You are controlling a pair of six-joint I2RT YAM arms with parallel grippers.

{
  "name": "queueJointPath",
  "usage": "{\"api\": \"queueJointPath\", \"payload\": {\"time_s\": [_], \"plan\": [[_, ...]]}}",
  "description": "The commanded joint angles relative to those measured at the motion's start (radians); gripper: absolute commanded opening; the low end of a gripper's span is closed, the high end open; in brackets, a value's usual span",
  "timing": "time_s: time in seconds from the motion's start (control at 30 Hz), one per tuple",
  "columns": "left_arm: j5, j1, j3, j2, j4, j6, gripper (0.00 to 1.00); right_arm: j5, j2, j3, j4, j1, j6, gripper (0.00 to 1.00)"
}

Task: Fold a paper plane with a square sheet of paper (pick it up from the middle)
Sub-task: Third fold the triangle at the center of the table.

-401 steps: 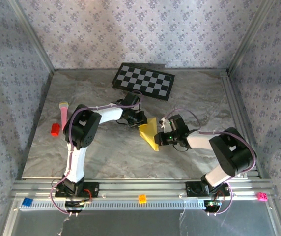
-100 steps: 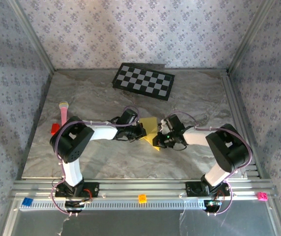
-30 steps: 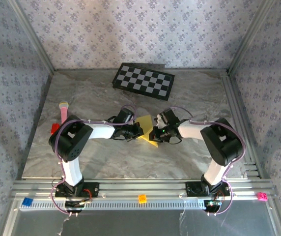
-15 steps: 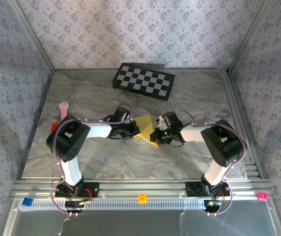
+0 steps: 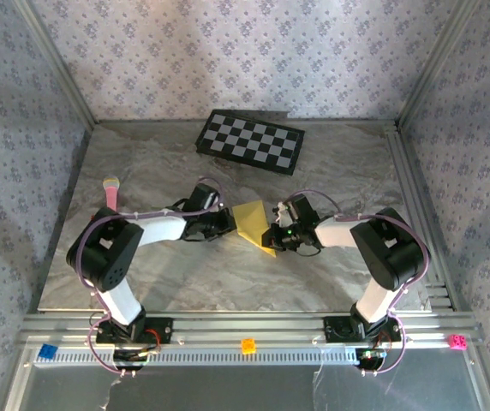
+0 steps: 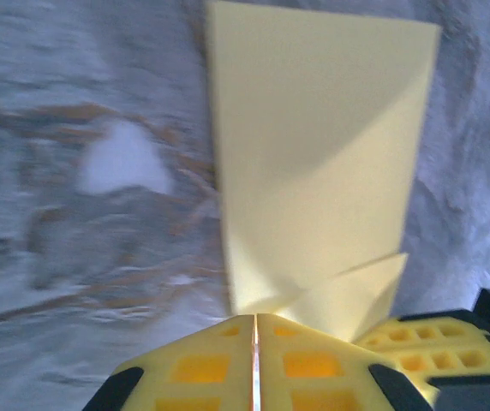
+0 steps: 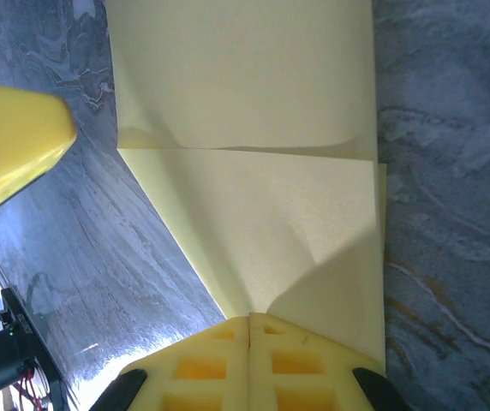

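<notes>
At the left gripper [image 6: 255, 318]: pads pressed together along a thin seam, the paper [image 6: 313, 154] reaching right up to their tips. Nipped or merely touching, cannot tell. Set slightly further left in the top view than half a second ago, with the left arm [image 5: 99, 253] swung out toward the lower left.

At the right gripper [image 7: 249, 318]: pads together, clamped on the near edge of the paper. Much the same place as before, just right of centre in the top view.

Between the two grippers, mid-frame: the paper, folded, with one crease straight across the upper part of the right wrist view and a small loose flap at lower right in the left wrist view. Placed about as half a second ago. Resting on the desk [image 5: 331, 171] or held just above, cannot tell. Well behind, toward the top of the frame: the checkerboard [image 5: 250, 142].

Hard to read: left wrist view smeared by blur. Cut off by the top edge of the right wrist view: the paper's far side. In the top view, fingertips too small to judge, and the paper's right edge covered by the right gripper.
</notes>
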Motion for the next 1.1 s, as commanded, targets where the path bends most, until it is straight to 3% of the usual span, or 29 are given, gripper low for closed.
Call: {"api": "queueJointPath", "payload": {"time_s": [0.0,0.27,0.7,1.07], "plan": [[-0.004,-0.062,0.066,0.002,-0.02,0.022,0.11,0.033,0.019,-0.028,-0.103,-0.002,0.016,0.0],[-0.043,-0.081,0.054,0.098,-0.01,-0.027,0.08,0.025,0.007,-0.024,-0.097,-0.002,0.018,0.0],[0.009,-0.04,-0.027,0.123,0.062,-0.034,0.05,-0.015,-0.037,0.08,-0.134,0.033,-0.002,0.0],[0.01,-0.039,-0.026,0.118,0.058,-0.024,0.05,0.04,0.1,0.176,-0.141,0.065,-0.016,0.0]]}}
